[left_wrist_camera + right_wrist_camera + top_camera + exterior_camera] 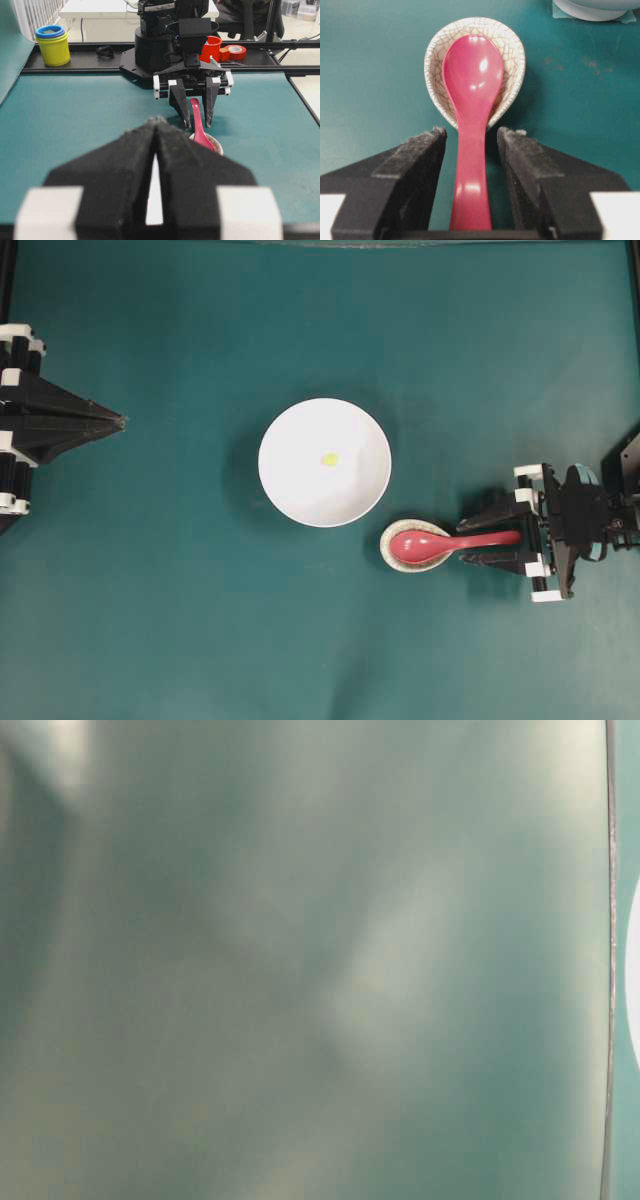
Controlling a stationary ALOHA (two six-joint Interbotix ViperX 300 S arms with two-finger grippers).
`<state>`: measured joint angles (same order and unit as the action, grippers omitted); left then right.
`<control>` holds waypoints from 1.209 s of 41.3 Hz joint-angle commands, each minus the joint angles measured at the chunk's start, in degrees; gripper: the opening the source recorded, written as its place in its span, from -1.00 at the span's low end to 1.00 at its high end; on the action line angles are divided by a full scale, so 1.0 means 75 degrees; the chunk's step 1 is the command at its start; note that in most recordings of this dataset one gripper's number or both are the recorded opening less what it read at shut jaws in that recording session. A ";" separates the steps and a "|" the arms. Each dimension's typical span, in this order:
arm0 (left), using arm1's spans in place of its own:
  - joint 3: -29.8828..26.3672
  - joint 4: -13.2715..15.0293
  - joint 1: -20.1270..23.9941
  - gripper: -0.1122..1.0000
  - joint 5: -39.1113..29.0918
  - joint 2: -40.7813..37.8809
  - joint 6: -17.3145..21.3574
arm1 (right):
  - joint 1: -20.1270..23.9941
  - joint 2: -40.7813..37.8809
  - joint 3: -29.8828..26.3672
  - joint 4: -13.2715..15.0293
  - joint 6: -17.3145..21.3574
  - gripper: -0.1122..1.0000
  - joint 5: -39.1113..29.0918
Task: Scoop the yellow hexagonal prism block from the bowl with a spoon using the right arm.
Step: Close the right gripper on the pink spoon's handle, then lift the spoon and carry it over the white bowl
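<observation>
Your right end effector [470,137] is spread wide, its fingers flanking the spoon [471,100] handle with a gap on each side. The scoop lies in the speckled rest [412,544], at the bowl's [290,495] four o'clock. The yellow hexagonal prism block [330,457] sits in the bowl. Your left end effector [156,124] is pressed together.

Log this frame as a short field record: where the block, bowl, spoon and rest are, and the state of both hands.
block: yellow hexagonal prism block lying inside the bowl, near its middle
bowl: white bowl at table centre
spoon: pink-red spoon, scoop lying in the rest, handle pointing toward the right arm
rest: crackled beige spoon rest, just beside the bowl
right hand: open, fingers either side of the spoon handle, gaps visible, not gripping
left hand: shut, empty, parked at the left edge
task stage: spoon not yet picked up
</observation>
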<state>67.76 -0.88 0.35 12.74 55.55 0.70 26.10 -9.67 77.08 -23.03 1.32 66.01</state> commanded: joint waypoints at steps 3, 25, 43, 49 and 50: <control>-0.0129 -0.0023 0.0012 -0.79 0.0023 -0.0070 0.0000 | 0.0035 0.0082 -0.0047 0.0012 -0.0012 0.16 0.0035; -0.0129 -0.0023 0.0012 -0.79 -0.0023 -0.0059 0.0000 | 0.0035 0.0762 -0.0059 0.0012 -0.0047 -0.38 -0.0059; -0.0129 -0.0023 0.0012 -0.79 -0.0023 -0.0070 -0.0012 | -0.0480 0.3340 -0.0363 0.0012 -0.0680 -0.38 -0.2684; -0.0129 -0.0023 0.0012 -0.79 -0.0012 -0.0070 -0.0035 | -0.1160 0.4172 -0.0797 0.0012 -0.0984 -0.38 -0.4395; -0.0141 -0.0023 0.0012 -0.79 -0.0012 -0.0070 -0.0035 | -0.1266 0.4266 -0.0855 0.0012 -0.1031 -0.38 -0.4617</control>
<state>67.76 -0.97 0.35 12.30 55.55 0.53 18.81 19.42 73.04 -23.03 -5.71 36.65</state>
